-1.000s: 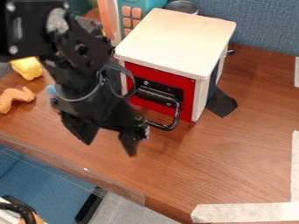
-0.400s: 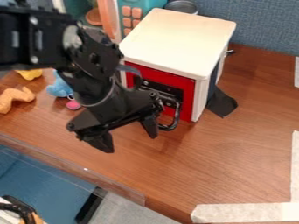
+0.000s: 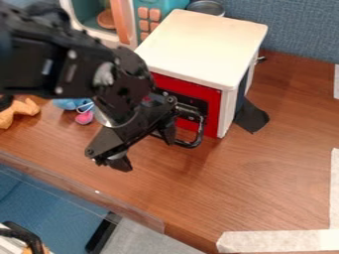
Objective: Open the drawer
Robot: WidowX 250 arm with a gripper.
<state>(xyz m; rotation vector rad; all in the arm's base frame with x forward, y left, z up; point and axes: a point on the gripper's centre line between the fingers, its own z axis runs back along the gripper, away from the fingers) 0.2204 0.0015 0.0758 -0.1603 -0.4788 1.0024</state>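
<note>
Wood-grain counter (image 3: 265, 173): spread out under the claw (image 3: 144, 149) and well past it to the right, with its front edge running on a slant below the claw.
Blue-grey partition (image 3: 301, 30): upright, behind the counter, up and to the right of the claw.
Robot arm (image 3: 59, 64): comes in from the upper left and leads down to the claw, which hangs over the counter in front of the cabinet.
Claw: its two fingers are spread wide, one to the lower left, the other over by the drawer's handle.
Drawer (image 3: 213, 109): red-fronted, in the white cabinet (image 3: 205, 39), just up and right of the claw; closed, its front sitting level with the cabinet.
Handle (image 3: 193, 144): black, bent, sticking out from the drawer front beside the claw's right-hand finger; whether the two touch, I cannot tell.
Black flap (image 3: 252, 118): beside the cabinet, well right of the claw.
Toy microwave (image 3: 159, 7): teal, with pinkish buttons, behind and above the claw.
Round metal container (image 3: 206, 7): beyond the cabinet, farther back than the claw.
Orange toy (image 3: 20, 111): left of the claw.
Blue toy (image 3: 66, 104): up and left of the claw, with a pink piece (image 3: 84, 117) near it.
Pale tape (image 3: 278, 241): lower right of the claw, on the counter.
</note>
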